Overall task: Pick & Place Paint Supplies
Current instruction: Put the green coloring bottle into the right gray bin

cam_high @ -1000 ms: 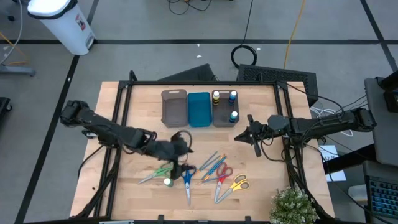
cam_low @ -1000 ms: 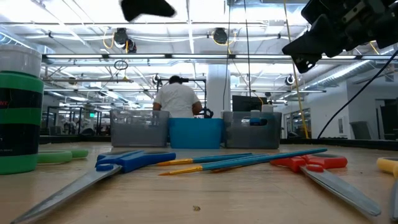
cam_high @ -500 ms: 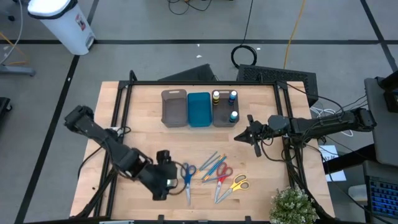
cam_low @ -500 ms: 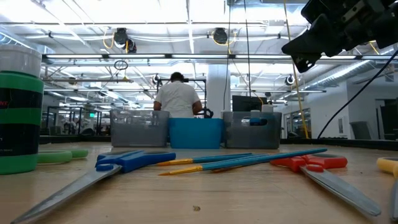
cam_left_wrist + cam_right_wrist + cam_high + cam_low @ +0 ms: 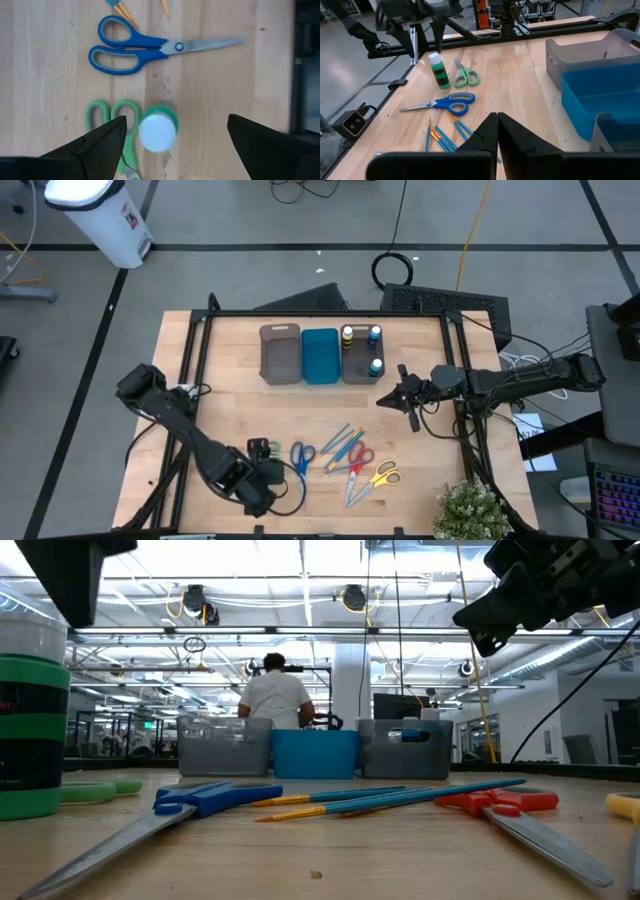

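Note:
A green paint bottle with a white cap (image 5: 157, 131) stands upright on the table, next to green-handled scissors (image 5: 115, 127). My left gripper (image 5: 175, 125) hangs open above them and points down, one finger on either side of the bottle without touching it. In the high view the left gripper (image 5: 266, 470) hides the bottle. Blue scissors (image 5: 300, 460), thin brushes (image 5: 342, 443), red scissors (image 5: 357, 460) and yellow scissors (image 5: 380, 475) lie flat nearby. My right gripper (image 5: 385, 398) waits shut above the table's right side.
At the far edge stand a grey tray (image 5: 280, 353), a blue tray (image 5: 320, 355) and a second grey tray (image 5: 358, 360) holding three small bottles. A potted plant (image 5: 470, 510) sits at the near right corner. A person stands in the room behind the table.
My left gripper has moved toward the table's near left and sunk, tipping from a slanted pose until it points down. It now stands over the green bottle and green scissors. Its fingers have stayed open. No object has moved.

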Robot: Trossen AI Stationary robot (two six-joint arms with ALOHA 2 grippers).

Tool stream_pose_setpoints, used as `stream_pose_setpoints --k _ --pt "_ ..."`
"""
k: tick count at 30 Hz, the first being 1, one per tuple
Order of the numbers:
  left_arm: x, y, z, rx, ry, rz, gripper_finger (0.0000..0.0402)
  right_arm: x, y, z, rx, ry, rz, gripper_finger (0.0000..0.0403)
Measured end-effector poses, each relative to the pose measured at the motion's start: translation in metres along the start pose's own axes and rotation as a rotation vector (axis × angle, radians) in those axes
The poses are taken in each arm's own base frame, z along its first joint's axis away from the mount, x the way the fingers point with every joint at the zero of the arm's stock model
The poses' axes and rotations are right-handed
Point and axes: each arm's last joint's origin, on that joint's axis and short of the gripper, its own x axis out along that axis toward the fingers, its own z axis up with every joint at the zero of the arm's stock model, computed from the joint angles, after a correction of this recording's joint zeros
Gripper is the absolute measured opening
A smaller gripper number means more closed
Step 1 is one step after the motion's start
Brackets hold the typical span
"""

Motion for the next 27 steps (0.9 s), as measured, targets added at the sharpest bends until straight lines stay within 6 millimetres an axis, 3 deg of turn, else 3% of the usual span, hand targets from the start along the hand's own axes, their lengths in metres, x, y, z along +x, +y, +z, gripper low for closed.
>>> stream_pose_setpoints --k 7,13,27 --pt "0.017 0.008 0.001 -0.033 0.102 0.045 0.0351 0.0 0.0 0.0 0.0 0.0 0.0 0.0001" --pt "0.019 0.013 0.003 -0.065 0.135 0.037 0.0346 0.0 0.0 0.0 0.0 0.0 0.0 0.0001" --pt "0.019 0.013 0.003 -0.066 0.143 0.034 0.0172 0.0 0.0 0.0 0.0 0.0 -0.001 0.0001"
